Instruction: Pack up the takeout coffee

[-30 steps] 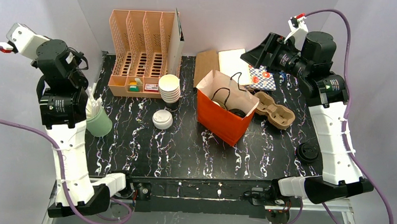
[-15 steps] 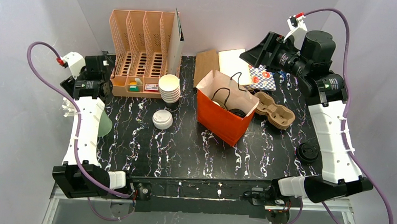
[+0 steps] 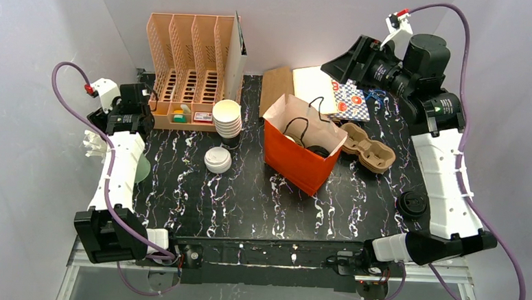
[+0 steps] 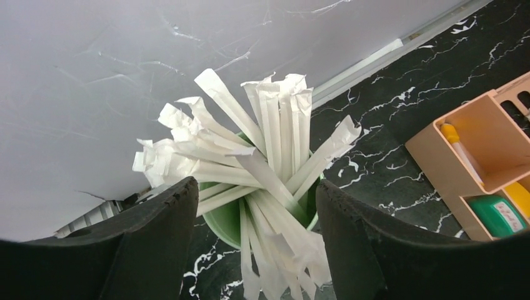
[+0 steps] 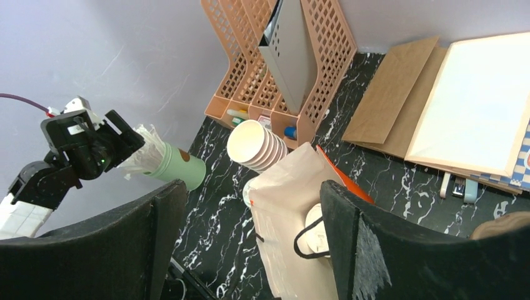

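The takeout coffee stands inside the red paper bag: one cup with a white lid and one with a black lid. The right wrist view looks down into the bag and catches the white lid. My right gripper hangs open and empty, high over the back right of the table. At the far left my left gripper is open, its fingers either side of a green cup full of wrapped straws, gripping none that I can see.
A peach desk organizer stands at the back left, with a stack of lidless white cups and a loose white lid in front. A cardboard cup carrier lies right of the bag. A black lid sits beside the right arm.
The left arm has folded down, and its gripper has gone from shut to open over the straws. The right gripper rose slightly.
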`<state>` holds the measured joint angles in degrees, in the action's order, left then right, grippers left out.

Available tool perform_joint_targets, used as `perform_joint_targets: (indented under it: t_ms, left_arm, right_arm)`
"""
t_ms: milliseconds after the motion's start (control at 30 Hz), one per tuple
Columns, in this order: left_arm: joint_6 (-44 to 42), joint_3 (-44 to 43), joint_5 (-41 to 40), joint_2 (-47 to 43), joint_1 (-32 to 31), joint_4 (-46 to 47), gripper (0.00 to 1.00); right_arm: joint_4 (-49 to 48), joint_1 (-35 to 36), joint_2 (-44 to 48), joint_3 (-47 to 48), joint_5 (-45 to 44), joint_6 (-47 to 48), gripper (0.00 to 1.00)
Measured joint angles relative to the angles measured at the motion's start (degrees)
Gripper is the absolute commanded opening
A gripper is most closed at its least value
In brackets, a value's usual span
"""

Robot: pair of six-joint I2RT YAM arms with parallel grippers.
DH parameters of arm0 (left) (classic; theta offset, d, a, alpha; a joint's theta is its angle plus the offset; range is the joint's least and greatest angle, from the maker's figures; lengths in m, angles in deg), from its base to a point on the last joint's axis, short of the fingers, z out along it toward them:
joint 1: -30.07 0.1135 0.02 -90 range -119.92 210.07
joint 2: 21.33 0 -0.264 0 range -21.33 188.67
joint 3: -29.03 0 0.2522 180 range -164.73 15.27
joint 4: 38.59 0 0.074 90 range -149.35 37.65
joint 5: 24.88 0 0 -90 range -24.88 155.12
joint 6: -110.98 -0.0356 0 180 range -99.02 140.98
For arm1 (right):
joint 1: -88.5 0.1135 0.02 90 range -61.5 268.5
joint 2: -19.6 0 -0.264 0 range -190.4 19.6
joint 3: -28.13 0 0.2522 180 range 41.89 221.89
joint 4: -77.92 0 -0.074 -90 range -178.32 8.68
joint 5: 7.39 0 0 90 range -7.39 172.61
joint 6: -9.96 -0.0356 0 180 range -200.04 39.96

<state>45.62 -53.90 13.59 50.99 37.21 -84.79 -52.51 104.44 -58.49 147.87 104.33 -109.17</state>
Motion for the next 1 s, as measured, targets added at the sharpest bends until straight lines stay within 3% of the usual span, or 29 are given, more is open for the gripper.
perform_joint_targets:
  t_ms: [300, 533, 600, 667, 700, 1000]
  left_arm:
    - [-2.1, 0.4, -0.4, 3.2, 1.1, 5.4, 0.38]
    - [-2.7, 0.5, -4.3, 5.4, 1.4, 7.0, 0.42]
    - [-2.8, 0.5, -5.3, 5.8, 1.4, 7.2, 0.30]
    - [-2.9, 0.5, -5.9, 6.2, 1.4, 7.3, 0.07]
    - [-2.8, 0.5, -6.3, 6.4, 1.4, 7.3, 0.01]
    - [-0.3, -6.1, -7.8, 6.4, 1.4, 2.3, 0.00]
  right_arm:
    - [-0.1, 0.0, -2.4, 3.6, -0.8, 0.3, 0.86]
    - [-0.2, 0.0, -2.9, 4.3, -0.9, 0.4, 0.86]
    - [-0.4, 0.0, -2.9, 4.3, -1.0, 0.4, 0.86]
    - [-0.5, 0.0, -2.9, 4.3, -1.0, 0.4, 0.86]
    - [-0.6, 0.0, -2.9, 4.3, -1.1, 0.4, 0.86]
    - [-2.3, 0.0, -2.1, 2.3, -1.4, 0.4, 0.87]
